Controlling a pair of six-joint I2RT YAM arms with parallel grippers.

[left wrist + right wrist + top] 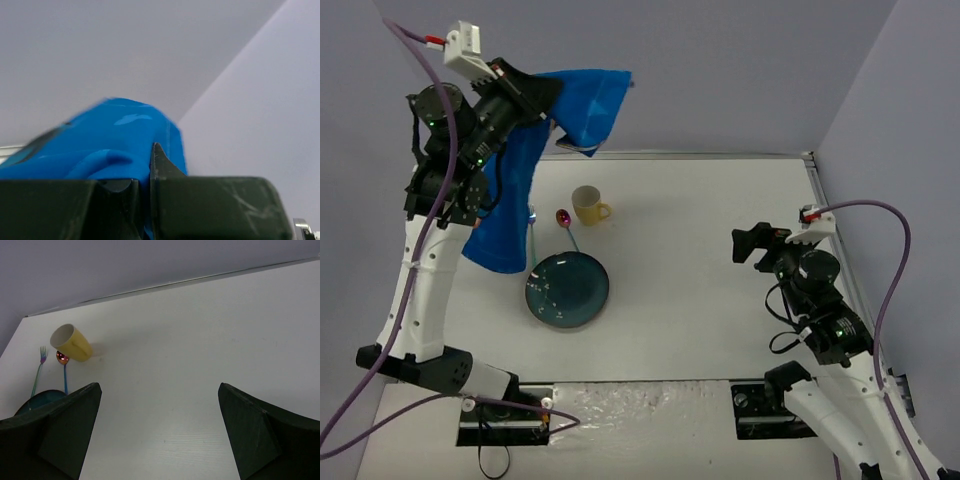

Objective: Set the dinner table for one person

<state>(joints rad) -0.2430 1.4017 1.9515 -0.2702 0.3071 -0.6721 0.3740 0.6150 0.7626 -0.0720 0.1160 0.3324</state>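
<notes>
Top view, dinner table (700, 260): a wide, flat, matte white top that fills the middle of the frame and bears all the tableware on its left half.
Top view, left gripper (552, 105): raised high over the far-left corner with its jaws clamped on a blue cloth (590, 100).
Top view, cloth: soft and limp. One part bunches past the fingers and a long fold hangs down beside the arm. Only this view shows the whole drape.
Top view, plate (567, 289): round, glossy, dark teal, lying flat.
Top view, mug (587, 205): yellow, upright, white inside, with its handle to the right, standing beyond the plate.
Top view, spoon (563, 218) and fork (532, 235): thin and metallic. The spoon's bowl is pinkish, and both handles run to the plate's far rim.
Top view, right gripper (748, 243): dark, spread apart, holding nothing, well apart from the tableware.
Left wrist, left gripper (144, 185): scuffed black fingers pressed together, with the cloth (120, 135) pinched between them. Pale walls lie behind. Faint lighter patches on the fabric show here.
Right wrist, right gripper (157, 390): two broad, dark, wedge-shaped fingers set wide apart over the bare table (190, 340).
Right wrist, far left: the mug (72, 342), fork (40, 367) and spoon (62, 360), plus a sliver of the plate (40, 400). The fork's tines and the iridescent blue handles are clearer here.
</notes>
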